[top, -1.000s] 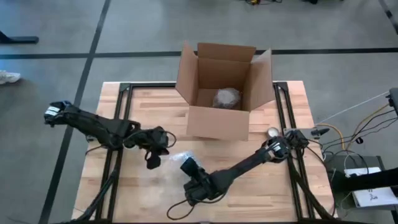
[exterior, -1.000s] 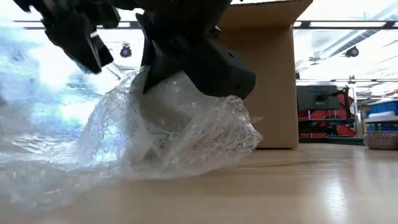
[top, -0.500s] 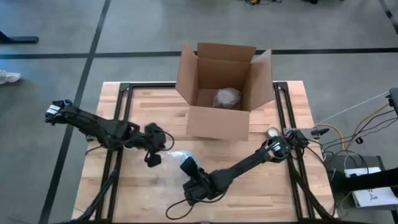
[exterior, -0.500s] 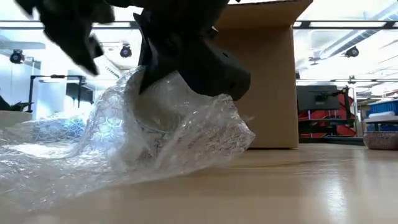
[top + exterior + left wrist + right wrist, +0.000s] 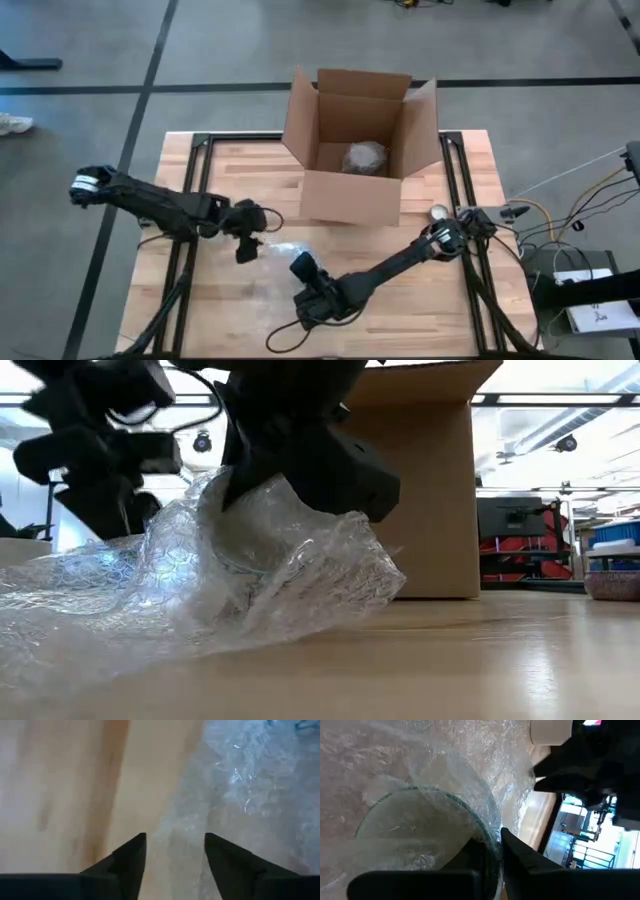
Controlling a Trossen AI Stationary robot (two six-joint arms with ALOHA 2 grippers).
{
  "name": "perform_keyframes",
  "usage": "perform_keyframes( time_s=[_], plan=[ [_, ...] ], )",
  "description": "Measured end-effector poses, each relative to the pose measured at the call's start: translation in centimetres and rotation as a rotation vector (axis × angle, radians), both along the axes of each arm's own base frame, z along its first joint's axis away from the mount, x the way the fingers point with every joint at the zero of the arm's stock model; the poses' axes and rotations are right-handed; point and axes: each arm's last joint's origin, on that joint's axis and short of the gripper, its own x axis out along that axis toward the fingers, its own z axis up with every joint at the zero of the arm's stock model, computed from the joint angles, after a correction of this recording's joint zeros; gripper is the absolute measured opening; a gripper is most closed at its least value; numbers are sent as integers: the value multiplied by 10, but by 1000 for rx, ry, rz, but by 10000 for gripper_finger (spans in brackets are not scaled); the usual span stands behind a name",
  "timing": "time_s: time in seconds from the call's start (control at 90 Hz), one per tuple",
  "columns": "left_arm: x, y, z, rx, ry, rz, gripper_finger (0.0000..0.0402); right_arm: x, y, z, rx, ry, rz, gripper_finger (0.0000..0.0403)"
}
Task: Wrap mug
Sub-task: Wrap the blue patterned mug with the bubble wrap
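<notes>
A clear glass mug [image 5: 415, 835] sits half-swaddled in a crumpled sheet of transparent bubble wrap [image 5: 240, 575] near the front middle of the pale wooden tabletop [image 5: 420, 300], between the two dark robot arms. The right pincer [image 5: 303, 268] reaches in from the right side and is pinched onto the mug's rim through the plastic; the right wrist view shows one dark finger [image 5: 520, 857] on each side of the glass wall, with wrap bunched over the opening. The left pincer [image 5: 247, 250] hangs just beside the wrap's left edge, low over the tabletop, its two fingers [image 5: 127, 862] spread apart with nothing between them, and the left wrist view looks past them onto the bubbled sheet [image 5: 240, 795] lying flat on the wood. From table height, the wrap rises in a loose mound around the mug and trails away in a thin layer toward the left pincer [image 5: 95, 470]. Behind the bundle stands an open brown cardboard box [image 5: 355, 150], its flaps splayed outward, holding another lump of crumpled plastic-wrapped material [image 5: 363, 157] on its floor. A small round whitish object [image 5: 438, 212] lies on the tabletop near the right arm's base, well apart from the mug.
</notes>
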Motion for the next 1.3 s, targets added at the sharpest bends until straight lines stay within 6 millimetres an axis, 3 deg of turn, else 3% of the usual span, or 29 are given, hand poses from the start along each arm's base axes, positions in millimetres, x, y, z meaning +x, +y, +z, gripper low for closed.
perform_keyframes(
  time_s=[0.267,0.544,0.667,0.833,0.9,1.044,1.3],
  plan=[
    [-2,26,-29,-116,-108,-1,221,0,0,0,1,0,-1,18],
    [10,27,-48,-136,-112,-75,203,0,0,0,-1,1,3,18],
    [14,27,-57,-135,-83,-92,157,0,0,0,1,0,0,18],
    [13,26,-57,-165,-87,-112,36,0,0,0,1,-1,-1,18],
    [10,24,-54,-231,-85,-145,12,0,0,0,1,-1,-1,18],
    [4,22,-41,-272,-100,-162,53,0,0,0,2,-2,-3,18],
    [-8,24,-25,-140,-132,-98,146,0,-1,0,5,-5,-8,18]
  ],
)
